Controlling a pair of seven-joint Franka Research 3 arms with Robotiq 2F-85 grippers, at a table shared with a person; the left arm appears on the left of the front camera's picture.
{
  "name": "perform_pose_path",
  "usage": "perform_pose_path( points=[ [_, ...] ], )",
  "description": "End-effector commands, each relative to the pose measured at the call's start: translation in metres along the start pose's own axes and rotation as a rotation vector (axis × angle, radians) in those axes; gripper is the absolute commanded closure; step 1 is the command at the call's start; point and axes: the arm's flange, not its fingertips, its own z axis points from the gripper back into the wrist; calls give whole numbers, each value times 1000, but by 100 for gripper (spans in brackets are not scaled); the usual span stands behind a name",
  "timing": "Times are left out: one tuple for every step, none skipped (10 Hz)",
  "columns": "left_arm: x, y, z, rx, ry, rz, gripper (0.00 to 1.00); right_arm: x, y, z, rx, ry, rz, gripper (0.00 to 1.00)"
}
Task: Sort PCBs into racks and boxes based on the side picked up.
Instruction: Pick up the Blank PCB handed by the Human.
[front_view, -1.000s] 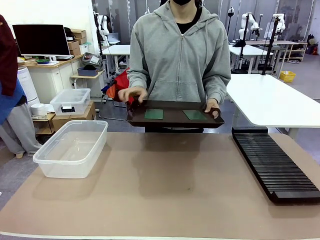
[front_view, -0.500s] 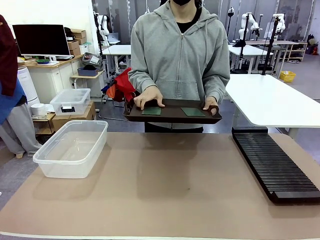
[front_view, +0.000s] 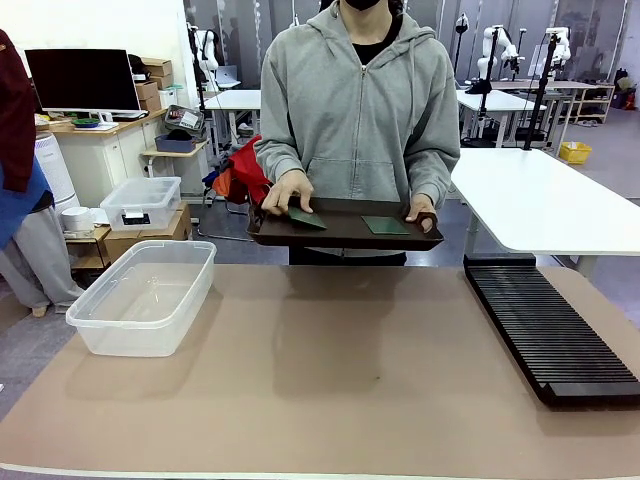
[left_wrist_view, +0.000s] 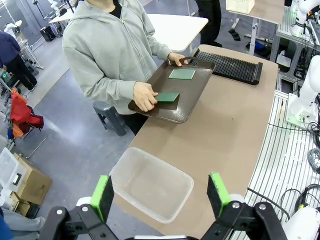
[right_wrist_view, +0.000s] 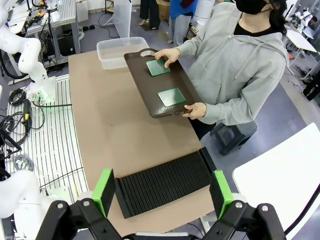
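A person across the table holds a dark brown tray (front_view: 345, 236) above its far edge. Two green PCBs lie on it. One hand rests on the left PCB (front_view: 307, 219), whose edge is tipped up; the right PCB (front_view: 384, 225) lies flat. The clear box (front_view: 145, 295) stands at the table's left and the black slotted rack (front_view: 545, 325) at its right. In the left wrist view my left gripper (left_wrist_view: 160, 195) hangs open high over the box (left_wrist_view: 152, 184), far from the tray (left_wrist_view: 185, 97). In the right wrist view my right gripper (right_wrist_view: 162, 192) is open above the rack (right_wrist_view: 162, 182).
Brown tabletop (front_view: 350, 370) stretches between box and rack. A white table (front_view: 540, 200) stands behind the rack. On the floor at the far left sit a smaller lidded bin (front_view: 140, 203) and cardboard boxes, with another person (front_view: 15, 150) beside them.
The person has raised and levelled the tray slightly. Their hand moved from the tray's left rim onto the left PCB and tipped its edge up.
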Motion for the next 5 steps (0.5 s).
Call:
perform_pose_path(
  points=[
    [0,-1,0,-1,2,-7,0,0,2,-1,11,-12,11,0],
    [0,-1,0,-1,2,-7,0,0,2,-1,11,-12,11,0],
    [0,-1,0,-1,2,-7,0,0,2,-1,11,-12,11,0],
    [0,-1,0,-1,2,-7,0,0,2,-1,11,-12,11,0],
    [0,-1,0,-1,2,-7,0,0,2,-1,11,-12,11,0]
  ],
)
